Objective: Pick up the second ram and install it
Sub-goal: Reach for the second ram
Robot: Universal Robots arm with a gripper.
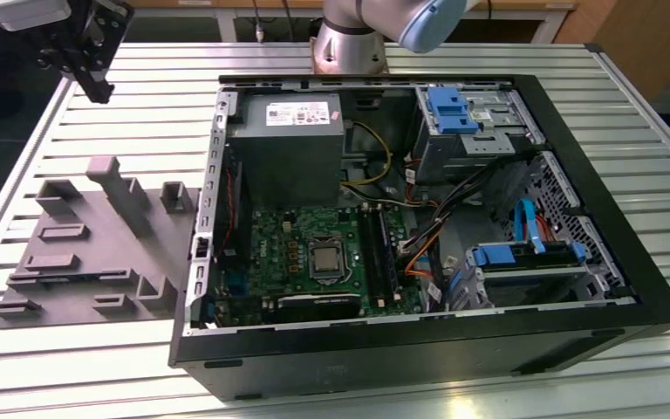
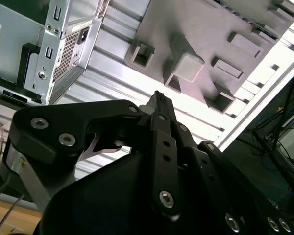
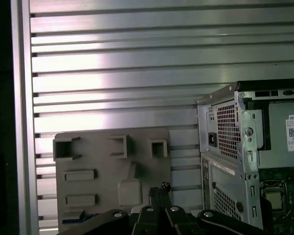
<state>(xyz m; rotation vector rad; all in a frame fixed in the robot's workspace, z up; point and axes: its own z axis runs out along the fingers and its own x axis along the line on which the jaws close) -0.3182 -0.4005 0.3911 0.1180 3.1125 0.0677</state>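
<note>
I see the gripper (image 1: 100, 87) hanging above the table's corner near the grey fixture tray (image 1: 102, 253), fingers pressed together, well apart from the open computer case (image 1: 428, 349).

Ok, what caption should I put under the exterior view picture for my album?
Robot hand hangs over the table, by a grey tray and an open computer.

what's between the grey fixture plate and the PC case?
Bare slatted table, nothing on it; the first wrist view shows the gap between grey fixture plate and PC case.
</note>
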